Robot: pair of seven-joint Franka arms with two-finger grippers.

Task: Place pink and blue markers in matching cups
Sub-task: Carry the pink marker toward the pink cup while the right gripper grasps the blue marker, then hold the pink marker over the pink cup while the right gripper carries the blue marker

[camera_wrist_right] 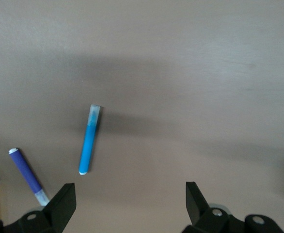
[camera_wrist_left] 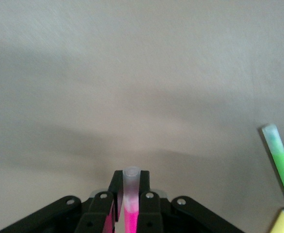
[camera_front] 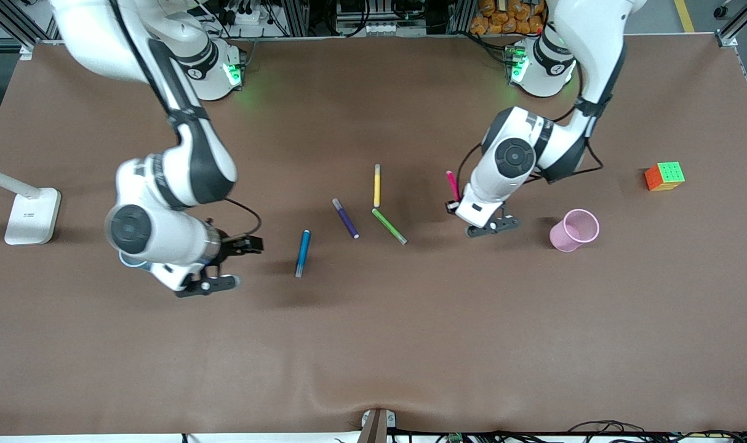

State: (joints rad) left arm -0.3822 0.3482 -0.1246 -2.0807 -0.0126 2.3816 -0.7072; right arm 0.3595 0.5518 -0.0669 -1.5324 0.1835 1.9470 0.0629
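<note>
The left gripper (camera_wrist_left: 128, 206) clenches the slim magenta-pink marker (camera_front: 452, 185) near the pale pink translucent plastic cup (camera_front: 573, 230); the right gripper (camera_wrist_right: 127, 204) hangs released, seemingly above bare table beside the bright blue marker (camera_front: 303, 252).

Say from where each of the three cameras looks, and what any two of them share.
Front view: high across the table, facing both arm bases; shows both arms, pink cup.
Left wrist view: on the left arm's wrist, looking down past the left gripper, shut on the pink marker.
Right wrist view: over the open right gripper, onto the blue marker.
Shared: green marker, both wrist views.
</note>
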